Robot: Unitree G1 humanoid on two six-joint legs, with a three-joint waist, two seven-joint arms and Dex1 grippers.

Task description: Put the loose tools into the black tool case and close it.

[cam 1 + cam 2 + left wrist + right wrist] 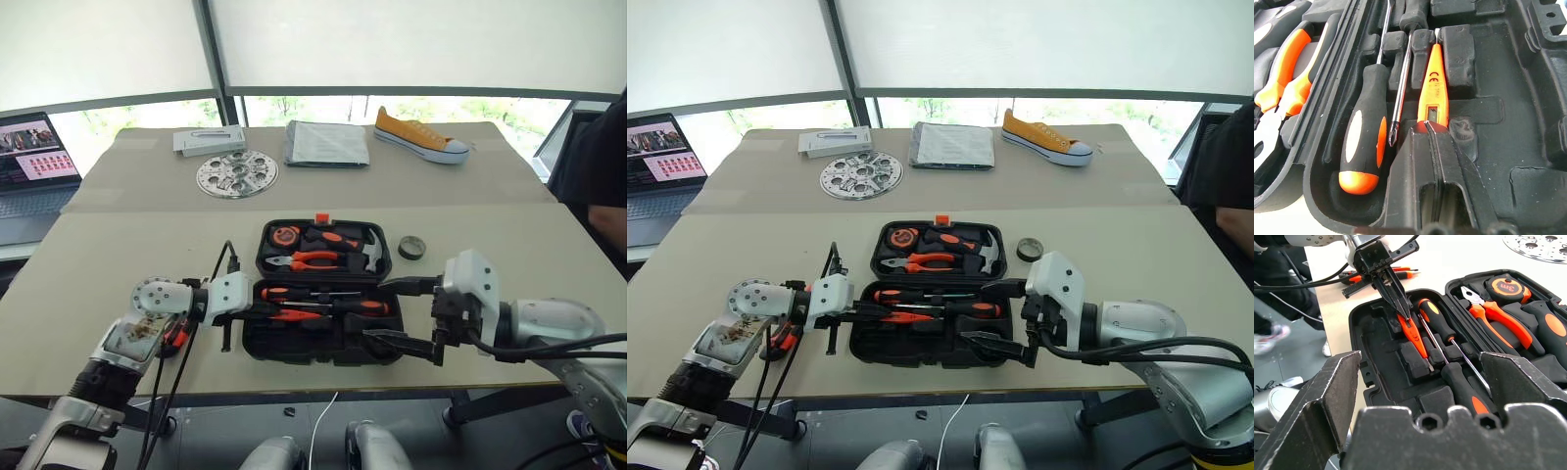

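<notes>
The black tool case (pixel 294 345) lies open on the table. Its far half holds pliers, a hammer and a tape measure. Two black-and-orange screwdrivers (pixel 1432 316) (pixel 1464 391) lie in the near half, beside the orange tester screwdriver (pixel 1434 83). My left gripper (pixel 1427 126) is shut, its tips resting on the tester's rear end. My right gripper (pixel 377 310) hangs open over the case's right front part, holding nothing. The small black tape roll (pixel 411 248) sits on the table right of the case. An orange-and-black tool (pixel 1359 279) lies on the table by my left forearm, mostly hidden.
At the back of the table are a round metal disc (pixel 237 174), a grey flat box (pixel 209 140), a grey folded packet (pixel 326 143) and a yellow sneaker (pixel 421 135). A laptop (pixel 34 166) stands far left. A person (pixel 593 166) is at the right edge.
</notes>
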